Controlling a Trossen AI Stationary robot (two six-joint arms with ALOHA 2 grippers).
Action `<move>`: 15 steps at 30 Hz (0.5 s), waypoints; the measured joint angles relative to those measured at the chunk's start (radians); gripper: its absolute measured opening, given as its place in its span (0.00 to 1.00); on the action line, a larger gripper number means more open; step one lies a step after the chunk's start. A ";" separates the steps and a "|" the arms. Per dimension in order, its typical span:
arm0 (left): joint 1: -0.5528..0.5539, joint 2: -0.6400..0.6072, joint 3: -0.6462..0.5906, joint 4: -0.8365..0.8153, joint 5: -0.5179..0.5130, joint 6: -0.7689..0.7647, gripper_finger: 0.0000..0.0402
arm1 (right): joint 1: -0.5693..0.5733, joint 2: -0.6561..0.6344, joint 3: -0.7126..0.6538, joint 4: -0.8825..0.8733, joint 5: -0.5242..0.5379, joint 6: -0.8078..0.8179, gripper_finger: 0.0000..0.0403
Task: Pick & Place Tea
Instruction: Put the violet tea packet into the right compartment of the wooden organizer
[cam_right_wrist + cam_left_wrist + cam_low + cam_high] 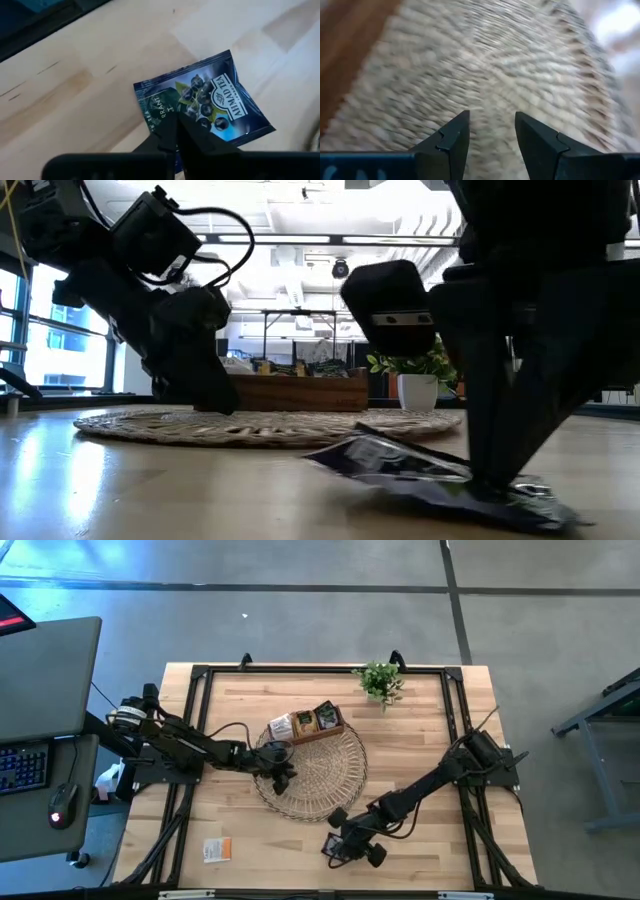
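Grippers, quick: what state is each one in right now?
Left gripper: open, empty, over the woven mat.
Right gripper: shut on the dark tea packet lying on the table.

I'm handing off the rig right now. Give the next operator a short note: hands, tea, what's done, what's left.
Right hand: shut on the dark tea packet, packet on the bare table near the front edge, not lifted.
Left hand: open, empty, over the woven mat.
Wooden tray at the mat's far edge holds some packets.
One orange-and-white packet lies at the front left of the table.
Left: lift and place the dark packet, then fetch the orange-and-white one.
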 joint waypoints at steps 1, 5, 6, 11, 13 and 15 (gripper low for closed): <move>0.000 0.000 0.000 0.013 0.027 0.000 0.39 | -0.004 0.000 0.000 0.023 -0.003 -0.011 0.01; 0.000 0.000 0.007 0.021 0.047 0.004 0.39 | -0.011 -0.012 -0.003 0.070 -0.006 -0.078 0.01; 0.000 0.000 0.008 0.022 0.046 0.005 0.39 | -0.013 -0.022 -0.004 0.070 0.004 -0.100 0.01; 0.000 0.000 0.009 0.034 0.054 -0.004 0.39 | -0.021 -0.089 -0.007 0.036 0.058 -0.215 0.01; 0.000 0.001 0.009 0.068 0.090 -0.016 0.39 | -0.028 -0.116 -0.005 0.030 0.086 -0.257 0.00; 0.000 0.001 0.009 0.111 0.136 -0.023 0.39 | -0.038 -0.125 -0.003 0.029 0.098 -0.287 0.00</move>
